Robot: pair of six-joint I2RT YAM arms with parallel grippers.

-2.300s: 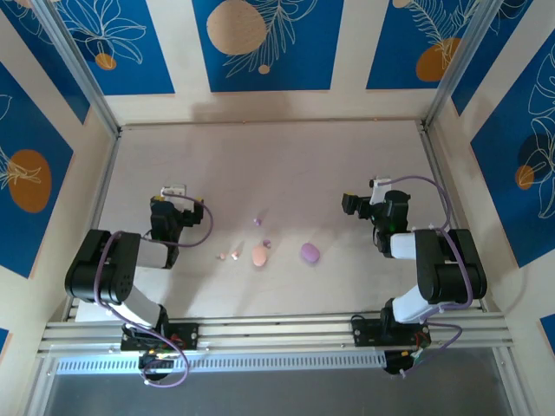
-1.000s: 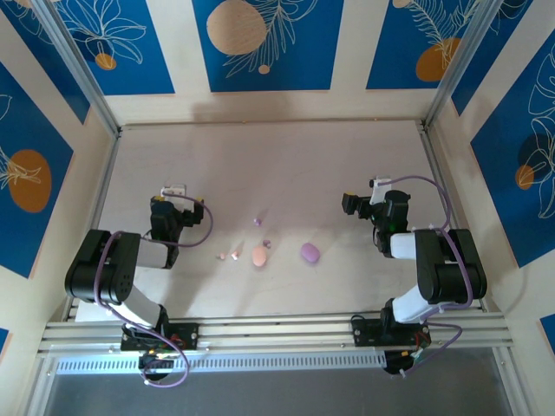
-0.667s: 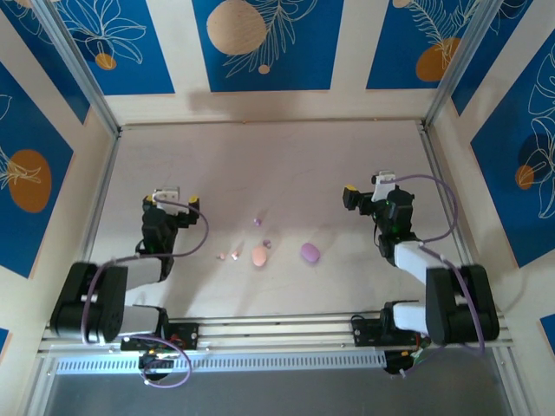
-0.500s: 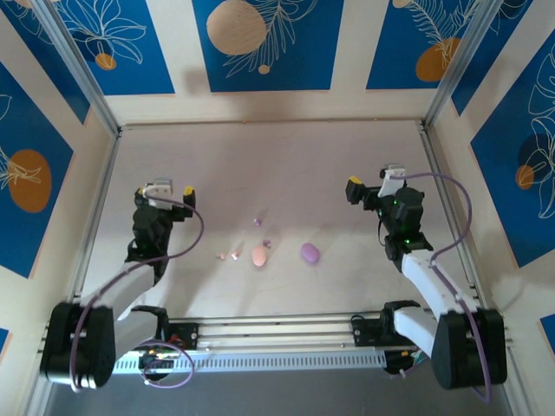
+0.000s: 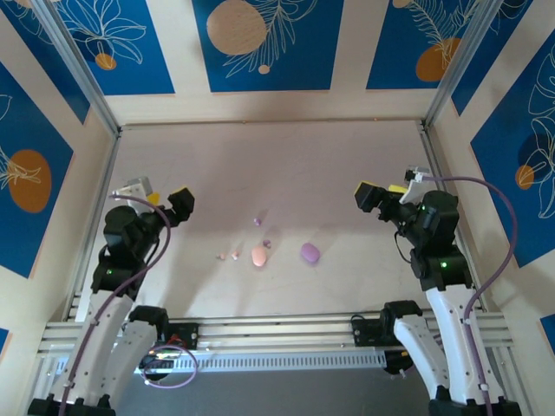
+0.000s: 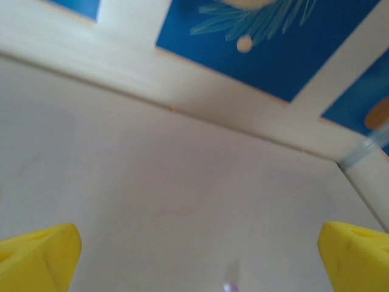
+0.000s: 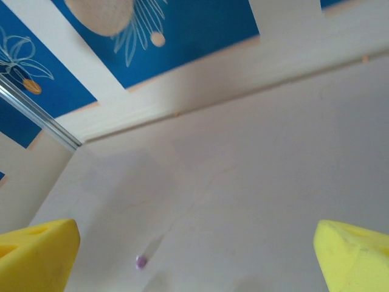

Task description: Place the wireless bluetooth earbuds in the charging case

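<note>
Left gripper (image 6: 194, 263): yellow foam fingertips (image 6: 37, 258) spread wide, nothing between them. Right gripper (image 7: 194, 258), same gape. Both hang high at the flanks, probably to scout. Mid-table, tiny purple earbuds (image 5: 257, 222) and pale pink-white earbuds (image 5: 228, 256) lie loose near the peach oval case (image 5: 259, 256) and purple oval case (image 5: 310, 252) on the pale wooden table (image 5: 260, 165).

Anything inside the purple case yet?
Can't tell: the purple case looks shut, its inside hidden. A purple bud and another lie on the table, apart from it.
</note>
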